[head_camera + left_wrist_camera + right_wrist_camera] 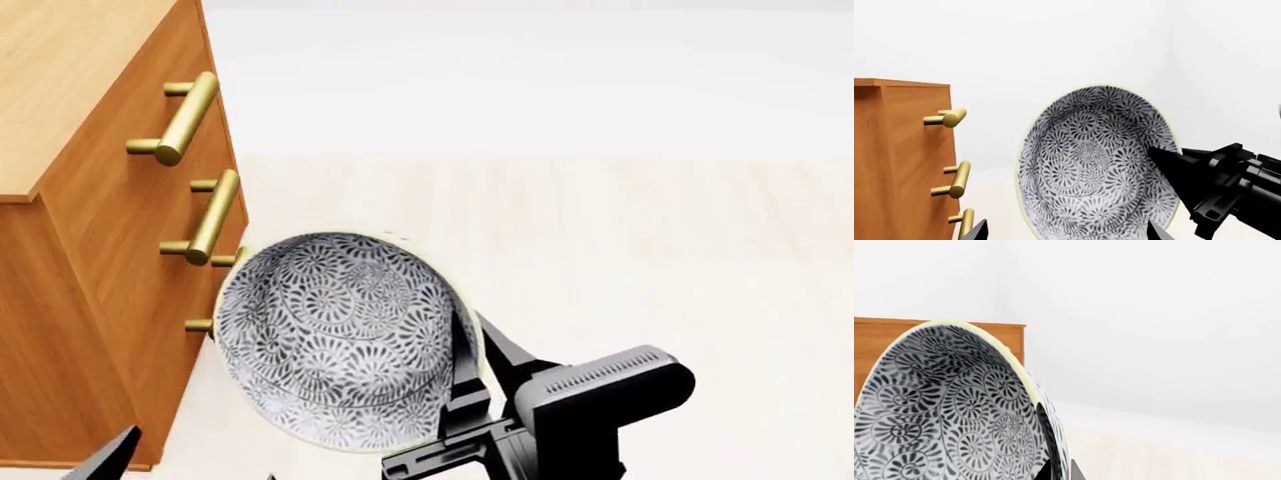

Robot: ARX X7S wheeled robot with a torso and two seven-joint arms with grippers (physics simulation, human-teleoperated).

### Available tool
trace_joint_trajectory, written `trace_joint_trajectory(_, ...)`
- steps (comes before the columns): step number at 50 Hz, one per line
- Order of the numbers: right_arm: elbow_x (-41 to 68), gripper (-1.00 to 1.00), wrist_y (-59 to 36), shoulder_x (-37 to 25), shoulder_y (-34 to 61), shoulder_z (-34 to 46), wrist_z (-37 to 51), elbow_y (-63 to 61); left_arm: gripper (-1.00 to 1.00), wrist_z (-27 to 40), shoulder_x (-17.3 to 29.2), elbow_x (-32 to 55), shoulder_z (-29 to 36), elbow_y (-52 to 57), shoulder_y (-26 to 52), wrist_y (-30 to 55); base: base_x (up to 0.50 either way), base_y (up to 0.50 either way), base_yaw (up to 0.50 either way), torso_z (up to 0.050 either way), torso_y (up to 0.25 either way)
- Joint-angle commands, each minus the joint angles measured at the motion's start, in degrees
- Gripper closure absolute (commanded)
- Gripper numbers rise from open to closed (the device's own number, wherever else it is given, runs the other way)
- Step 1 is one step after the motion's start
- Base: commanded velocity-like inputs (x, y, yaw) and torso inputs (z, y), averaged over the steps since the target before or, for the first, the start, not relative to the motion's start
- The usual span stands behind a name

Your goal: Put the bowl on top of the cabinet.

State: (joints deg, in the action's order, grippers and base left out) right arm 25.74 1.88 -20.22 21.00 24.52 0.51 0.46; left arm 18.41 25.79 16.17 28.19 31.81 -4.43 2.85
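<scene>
The bowl [334, 330], white with a grey-black floral pattern and a pale rim, hangs tipped on its side just right of the cabinet's drawer front. My right gripper [1059, 472] is shut on its rim, one finger inside and one outside, and its black fingers [465, 375] show in the head view. The orange-brown cabinet [80, 230] stands at the left, its lighter top [67, 70] above the bowl's level. My left gripper [1067, 236] is open in front of the bowl's [1094, 160] inside, not touching it. Both left fingertips show in the head view.
Brass bar handles [187, 118] [214, 215] stick out from the cabinet front toward the bowl; the lowest is mostly hidden behind it. A pale wood surface [641, 250] stretches to the right, with a white wall [534, 80] behind it.
</scene>
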Motion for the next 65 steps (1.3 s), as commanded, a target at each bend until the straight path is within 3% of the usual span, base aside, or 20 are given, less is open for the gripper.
trace_joint_trajectory(1, -0.58, 1.00, 1.14, -0.25, -0.47, -0.18, -0.11, -0.85, -1.00, 0.12, -1.02, 3.38, -0.73, 0.84, 4.99, 5.31, 0.00, 0.00, 0.00, 0.000, 0.000)
trace_joint_trajectory(8, -0.83, 1.00, 2.31, -0.61, -1.50, -0.13, -0.15, -1.78, -1.00, 0.54, -2.17, 7.48, -1.87, 0.98, 10.38, 11.13, 0.00, 0.00, 0.00, 0.000, 0.001)
trace_joint_trajectory(31, -2.93, 1.00, 3.01, -1.10, -2.48, 0.85, 0.76, -2.39, -1.00, 1.78, -4.06, 8.43, -1.65, -1.67, 17.06, 16.18, 0.00, 0.00, 0.00, 0.001, 0.000)
trace_joint_trajectory(65, -5.34, 1.00, 3.86, -3.38, -5.93, 1.63, 2.95, -8.57, -1.00, -1.51, -7.08, 12.23, -3.20, -13.85, 22.51, 15.17, 0.00, 0.00, 0.00, 0.000, 0.000)
